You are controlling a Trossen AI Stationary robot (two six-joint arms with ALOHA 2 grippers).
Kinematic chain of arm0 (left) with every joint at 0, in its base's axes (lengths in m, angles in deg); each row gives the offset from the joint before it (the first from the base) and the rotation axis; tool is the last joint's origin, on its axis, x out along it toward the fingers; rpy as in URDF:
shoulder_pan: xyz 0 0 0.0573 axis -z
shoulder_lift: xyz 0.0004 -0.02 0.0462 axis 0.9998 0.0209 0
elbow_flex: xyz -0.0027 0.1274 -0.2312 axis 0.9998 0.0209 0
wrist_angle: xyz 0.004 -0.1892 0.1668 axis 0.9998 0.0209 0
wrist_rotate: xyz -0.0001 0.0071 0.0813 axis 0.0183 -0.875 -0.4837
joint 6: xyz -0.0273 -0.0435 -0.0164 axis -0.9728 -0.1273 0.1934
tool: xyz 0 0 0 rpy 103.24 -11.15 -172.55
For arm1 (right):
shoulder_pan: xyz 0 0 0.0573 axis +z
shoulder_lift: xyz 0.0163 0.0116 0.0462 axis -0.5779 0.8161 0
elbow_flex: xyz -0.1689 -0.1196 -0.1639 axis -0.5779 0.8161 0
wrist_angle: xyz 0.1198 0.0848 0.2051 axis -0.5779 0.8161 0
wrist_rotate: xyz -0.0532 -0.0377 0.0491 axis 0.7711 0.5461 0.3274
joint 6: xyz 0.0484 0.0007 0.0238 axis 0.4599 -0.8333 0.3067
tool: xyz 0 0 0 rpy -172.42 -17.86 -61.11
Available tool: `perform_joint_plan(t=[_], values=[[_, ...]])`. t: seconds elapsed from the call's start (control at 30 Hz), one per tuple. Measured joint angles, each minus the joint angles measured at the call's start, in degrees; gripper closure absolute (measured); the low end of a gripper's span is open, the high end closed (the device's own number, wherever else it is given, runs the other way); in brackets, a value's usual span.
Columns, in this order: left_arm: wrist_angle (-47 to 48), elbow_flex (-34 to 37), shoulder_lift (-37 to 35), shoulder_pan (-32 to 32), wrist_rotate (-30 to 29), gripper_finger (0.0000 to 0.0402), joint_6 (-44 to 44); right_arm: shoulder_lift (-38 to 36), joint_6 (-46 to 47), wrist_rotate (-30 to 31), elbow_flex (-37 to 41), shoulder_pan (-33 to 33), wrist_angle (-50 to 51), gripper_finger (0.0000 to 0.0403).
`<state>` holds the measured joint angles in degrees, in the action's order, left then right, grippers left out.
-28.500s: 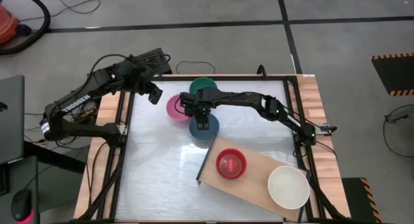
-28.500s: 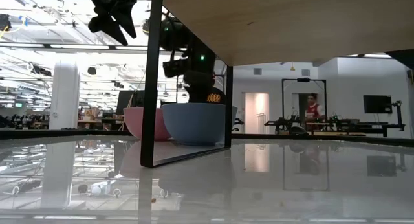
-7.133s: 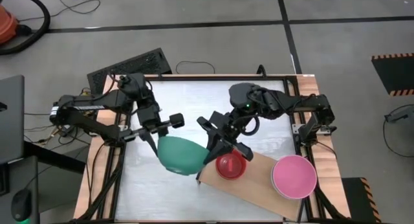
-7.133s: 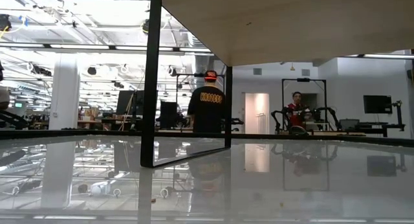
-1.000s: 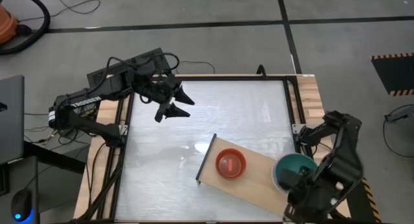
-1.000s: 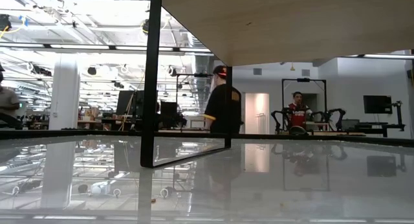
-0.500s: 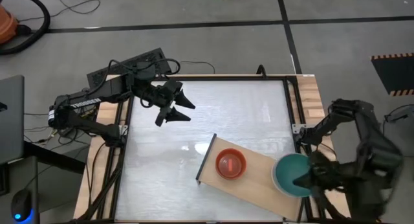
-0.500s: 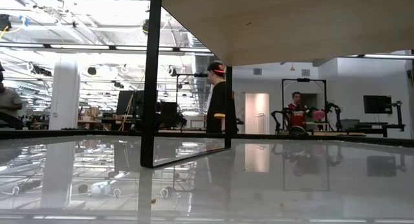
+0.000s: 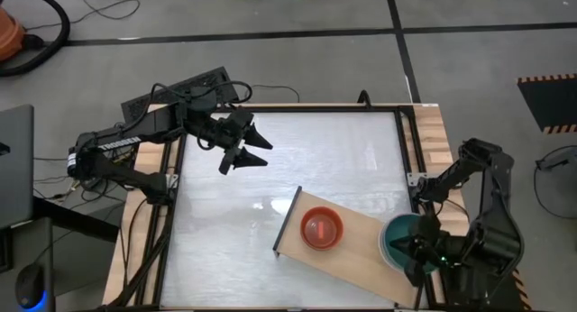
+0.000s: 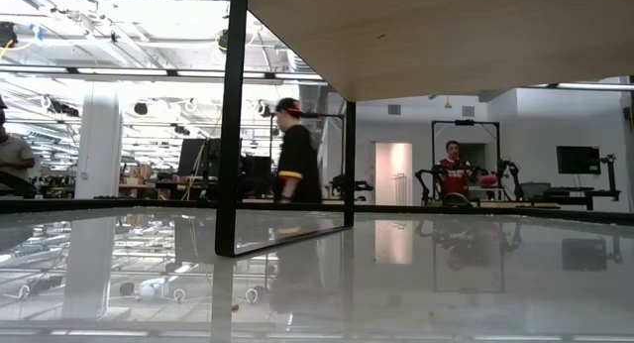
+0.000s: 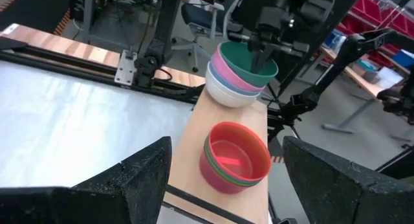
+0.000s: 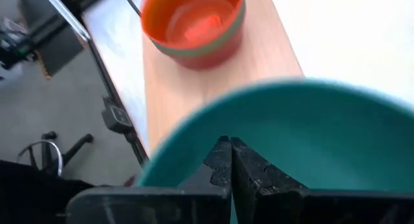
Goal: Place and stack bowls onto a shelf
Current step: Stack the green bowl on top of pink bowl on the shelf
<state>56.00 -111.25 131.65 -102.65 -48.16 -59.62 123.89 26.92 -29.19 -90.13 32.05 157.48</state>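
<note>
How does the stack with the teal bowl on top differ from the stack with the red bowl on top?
The teal stack has wider bowls than the red stack. It shows teal, pink and white layers; the red one shows red over a green rim. It sits at the shelf end near the right gripper, shut over the inside of the teal bowl; the red stack stands near the other end, untouched. Both are nested, upright, on the shelf.

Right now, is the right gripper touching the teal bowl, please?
Touching: the right wrist view shows the right gripper shut with its tips over the inside of the teal bowl.
</note>
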Motion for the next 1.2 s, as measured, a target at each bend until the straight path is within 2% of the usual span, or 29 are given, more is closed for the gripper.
perform_joint_plan(t=[0.27, 0.43, 0.53, 0.97, 1.2], values=[[0.00, 0.00, 0.00, 0.00, 0.01, 0.0123, -0.42, -0.18, -4.45, 3.61, -5.05, -1.04, 0.89, 0.0374], [0.00, 0.00, 0.00, 0.00, 0.01, 0.0123, -0.46, -0.21, -12.26, 14.38, -7.76, 1.45, -1.85, 0.0385], [0.00, 0.00, 0.00, 0.00, -0.07, 0.0123, -0.48, 1.21, -13.37, 17.52, -7.52, 1.67, -2.18, 0.0384], [0.02, 0.00, 0.00, 0.00, -2.84, 0.0123, -0.39, 12.25, -12.82, 18.23, -6.82, -2.35, -2.23, 0.0380], [0.02, 0.00, 0.00, -0.02, -2.84, 0.0123, -0.83, 13.98, -12.03, 17.95, -6.82, -4.01, -1.21, 0.0380]])
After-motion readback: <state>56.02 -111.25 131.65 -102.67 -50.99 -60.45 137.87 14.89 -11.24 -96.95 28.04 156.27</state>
